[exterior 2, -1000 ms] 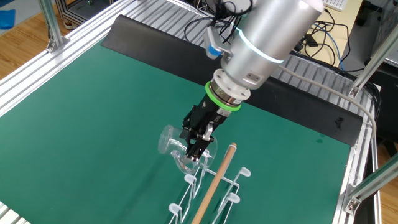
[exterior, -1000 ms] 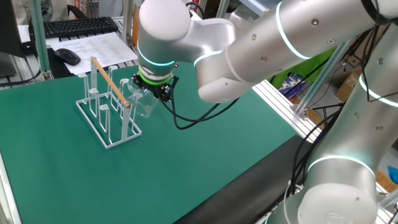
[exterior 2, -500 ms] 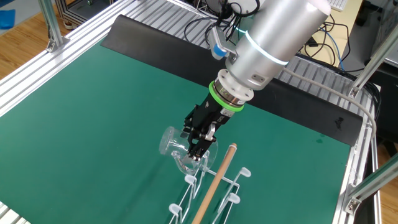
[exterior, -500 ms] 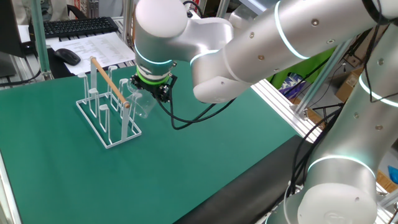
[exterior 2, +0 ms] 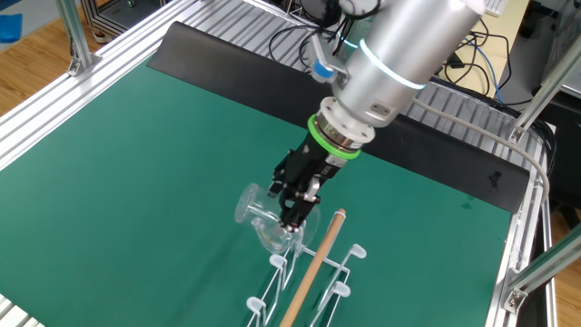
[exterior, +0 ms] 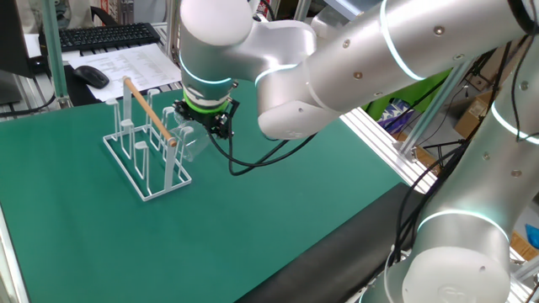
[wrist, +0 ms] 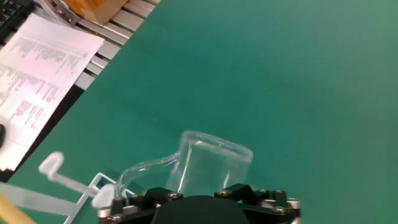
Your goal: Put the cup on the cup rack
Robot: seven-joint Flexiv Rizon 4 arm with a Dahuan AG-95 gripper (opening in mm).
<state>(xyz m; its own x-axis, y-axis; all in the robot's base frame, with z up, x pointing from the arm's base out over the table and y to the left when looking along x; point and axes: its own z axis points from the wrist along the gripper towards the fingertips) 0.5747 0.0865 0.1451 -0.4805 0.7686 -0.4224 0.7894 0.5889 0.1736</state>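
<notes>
- Cup (exterior 2: 257, 218) tilted on its side at the end of the cup rack (exterior: 143, 160), just beside the tip of the wooden rod (exterior 2: 313, 263), clear of the green surface (exterior: 278, 219); we judge it is angled that way so its mouth can take an end peg
- we cannot tell whether a peg is actually inside the glass
- jaws close against the cup from above, pointing steeply down; the pictures do not show us whether they clasp it or have let go
- in the hand view the cup's handle points toward the rack's wire
- we judge the task near its end; what remains to be confirmed is that the rack carries the cup
</notes>
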